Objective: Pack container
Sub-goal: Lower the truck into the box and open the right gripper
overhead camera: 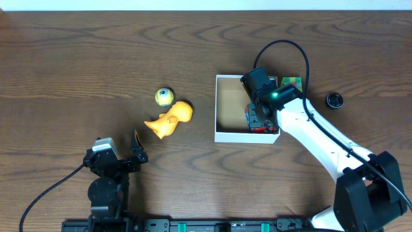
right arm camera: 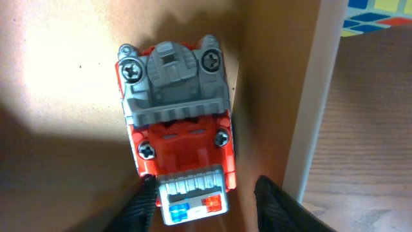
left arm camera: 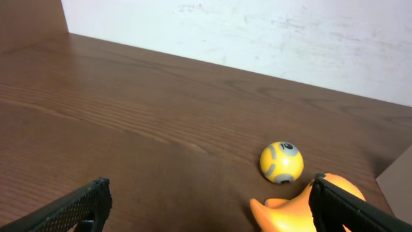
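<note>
The container [overhead camera: 226,106], a shallow white box with a brown inside, sits right of the table's centre. A red and grey toy truck [overhead camera: 256,120] lies in its right half, close to the wall [right arm camera: 322,96]. My right gripper [right arm camera: 206,188] reaches down into the box and stands open around the truck's [right arm camera: 180,122] near end. Its left finger [right arm camera: 143,203] is against the truck and its right finger [right arm camera: 277,206] is clear of it. My left gripper [left arm camera: 209,188] is open well above the table, with an orange duck toy [left arm camera: 290,209] by its right finger.
A yellow ball [overhead camera: 165,96] lies beside the orange duck [overhead camera: 170,120], left of the box. A coloured puzzle cube [overhead camera: 291,82] sits behind the box's right corner. A small black round object [overhead camera: 334,100] lies further right. My left gripper [overhead camera: 122,147] is near the front edge.
</note>
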